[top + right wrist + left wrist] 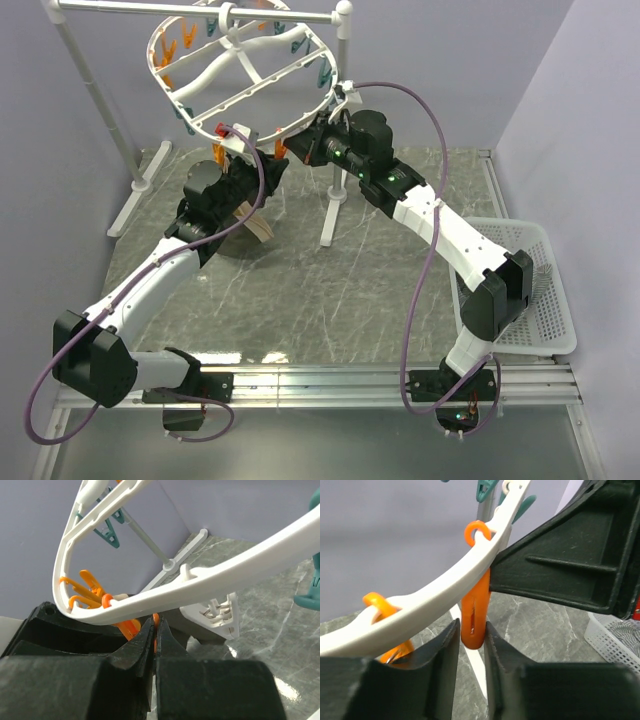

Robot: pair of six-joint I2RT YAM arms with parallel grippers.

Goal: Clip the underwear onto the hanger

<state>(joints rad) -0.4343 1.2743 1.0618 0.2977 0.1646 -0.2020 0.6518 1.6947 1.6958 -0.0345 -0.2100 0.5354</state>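
Squeezing a pin open looks like the step in hand. Top view: the left arm stretches up, left end effector at the hanger rim, underwear just below it; next, its waistband must be lifted into the pin. Left wrist: fingers pinch an orange clothespin. Right wrist: right end effector clenched under the rim, on what I cannot tell.
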